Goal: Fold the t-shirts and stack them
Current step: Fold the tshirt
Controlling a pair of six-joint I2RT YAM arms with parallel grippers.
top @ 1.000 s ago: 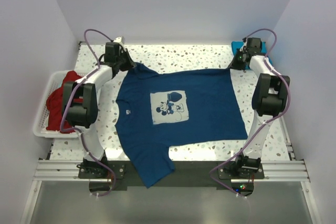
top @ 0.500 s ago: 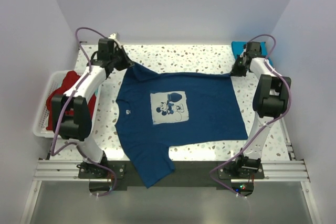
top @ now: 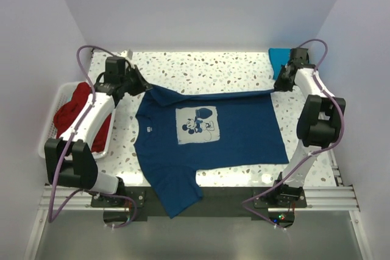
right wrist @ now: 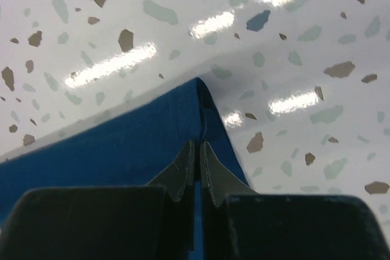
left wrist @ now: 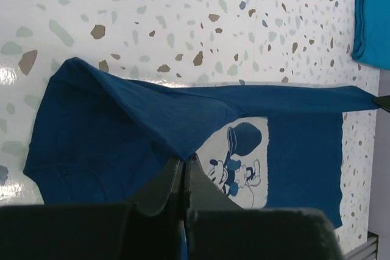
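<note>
Top view: the navy blue cotton t-shirt with a pale square cartoon print (top: 210,132) lies spread on the white speckled counter (top: 207,65), its far edge stretched between the left hand (top: 144,87) and the right hand (top: 277,87). A turquoise-blue t-shirt (top: 279,55) sits folded at the far right corner. A crumpled red t-shirt (top: 73,111) waits in the white slatted plastic basket (top: 46,144), seen only here. Most of the folding looks left to do.

Left wrist view: that hand is pinched narrow on navy cloth, the edge doubled over above the print.

Right wrist view: that hand is clamped on the shirt's corner.

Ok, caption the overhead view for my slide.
Left gripper and right gripper pinch the far edge of the navy cartoon-print t-shirt taut over the terrazzo table; red t-shirt in white basket.
</note>
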